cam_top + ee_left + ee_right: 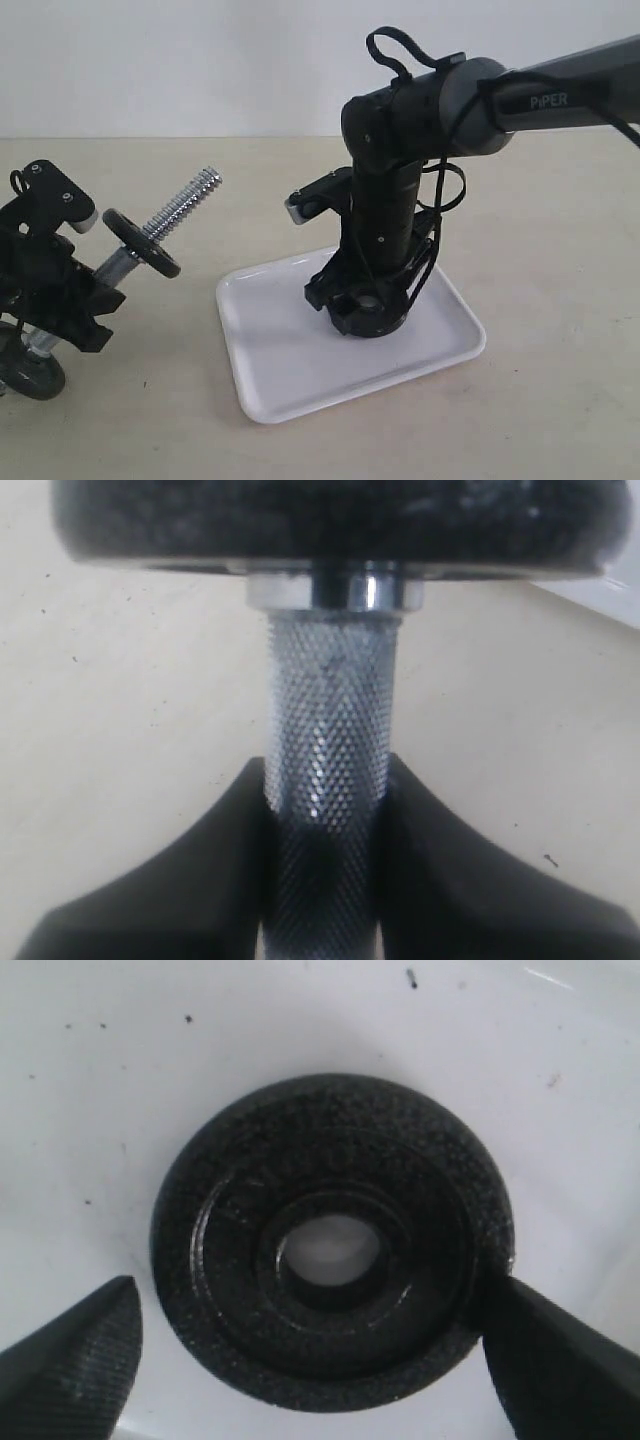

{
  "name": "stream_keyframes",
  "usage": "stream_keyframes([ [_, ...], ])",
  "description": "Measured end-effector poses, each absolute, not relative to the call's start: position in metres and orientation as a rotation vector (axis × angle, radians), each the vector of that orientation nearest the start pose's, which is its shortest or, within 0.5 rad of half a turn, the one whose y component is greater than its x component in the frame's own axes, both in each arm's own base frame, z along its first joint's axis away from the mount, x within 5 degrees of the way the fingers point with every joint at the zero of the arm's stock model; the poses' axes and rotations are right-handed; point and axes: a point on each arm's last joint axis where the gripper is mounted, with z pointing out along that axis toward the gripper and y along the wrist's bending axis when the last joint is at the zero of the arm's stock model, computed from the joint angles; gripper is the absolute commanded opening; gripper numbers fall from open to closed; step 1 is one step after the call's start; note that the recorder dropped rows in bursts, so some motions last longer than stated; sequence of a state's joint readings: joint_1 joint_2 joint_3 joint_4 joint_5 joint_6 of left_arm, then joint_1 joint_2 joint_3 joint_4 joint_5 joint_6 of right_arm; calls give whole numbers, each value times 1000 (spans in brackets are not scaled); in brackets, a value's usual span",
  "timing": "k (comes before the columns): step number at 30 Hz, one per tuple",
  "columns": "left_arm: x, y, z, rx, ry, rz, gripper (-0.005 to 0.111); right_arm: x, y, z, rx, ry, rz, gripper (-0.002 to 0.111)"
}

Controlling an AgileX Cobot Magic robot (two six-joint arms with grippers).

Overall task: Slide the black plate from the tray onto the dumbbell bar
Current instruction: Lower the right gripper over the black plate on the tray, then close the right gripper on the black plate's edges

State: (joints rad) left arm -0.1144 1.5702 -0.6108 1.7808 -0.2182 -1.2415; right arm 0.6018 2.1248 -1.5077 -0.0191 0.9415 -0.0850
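Note:
The black plate (330, 1360) lies flat on the white tray (300, 380), centre hole up. My right gripper (310, 1295) is lowered over it and open. One finger (560, 1360) touches the plate's rim, while the other finger (70, 1360) stands a little apart from it. In the exterior view this gripper (368, 312) hides most of the plate. My left gripper (325, 810) is shut on the knurled middle of the dumbbell bar (330, 730). The bar (185, 205) tilts up toward the tray, its threaded end free, with one black disc (140, 243) on it.
A second black disc (30, 372) sits on the bar's low end near the table's left edge. A silver collar (335, 588) sits under the upper disc (340, 520). The tray's corner (600, 595) shows beyond it. Beige table (560, 400) surrounds the tray.

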Motion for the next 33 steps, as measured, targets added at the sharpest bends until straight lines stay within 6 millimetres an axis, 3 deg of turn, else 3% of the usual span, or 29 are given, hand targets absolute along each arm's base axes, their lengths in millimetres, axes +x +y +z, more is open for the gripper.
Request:
stream_keyframes([
  [9, 267, -50, 157, 880, 2299, -80, 4, 346, 236, 145, -1027, 2856, 18, 83],
  [14, 267, -50, 157, 880, 2299, -80, 4, 346, 236, 145, -1028, 2856, 16, 105],
  [33, 267, -50, 157, 880, 2299, -80, 4, 348, 237, 145, -990, 2835, 22, 105],
])
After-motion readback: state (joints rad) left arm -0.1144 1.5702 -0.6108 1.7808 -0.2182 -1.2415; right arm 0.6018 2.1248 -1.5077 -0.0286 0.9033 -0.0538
